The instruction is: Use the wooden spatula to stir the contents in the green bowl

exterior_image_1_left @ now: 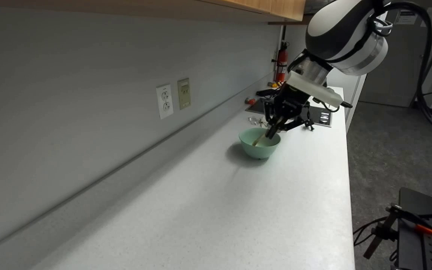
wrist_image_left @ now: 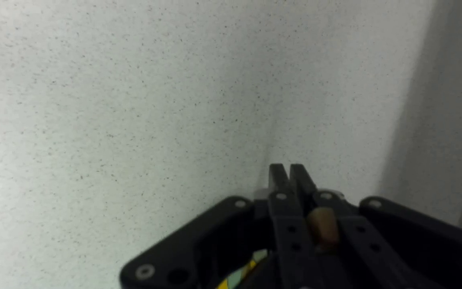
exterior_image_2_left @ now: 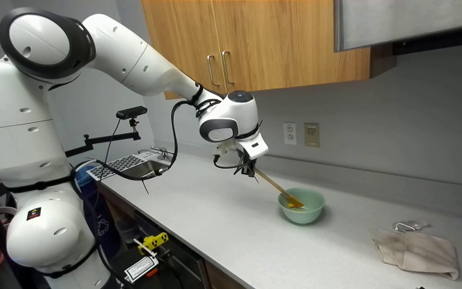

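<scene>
The green bowl [exterior_image_1_left: 260, 151] stands upright on the white counter; it also shows in an exterior view [exterior_image_2_left: 302, 216]. The wooden spatula [exterior_image_2_left: 273, 183] slants down from my gripper, with its blade inside the bowl. Its handle end [wrist_image_left: 324, 226] shows between the fingers in the wrist view. My gripper [exterior_image_2_left: 249, 171] is shut on the spatula handle, above and beside the bowl. The narrow fingertips [wrist_image_left: 287, 166] lie close together in the wrist view. The gripper also shows in an exterior view [exterior_image_1_left: 271, 133], over the bowl's rim. The bowl's contents cannot be made out clearly.
A folded beige cloth [exterior_image_2_left: 417, 253] and a small clear object [exterior_image_2_left: 409, 225] lie on the counter beyond the bowl. A dark cooktop [exterior_image_1_left: 319, 115] is at the far end. A sink [exterior_image_2_left: 146, 168] is at the opposite end. The wall and upper cabinets [exterior_image_2_left: 279, 44] bound the back.
</scene>
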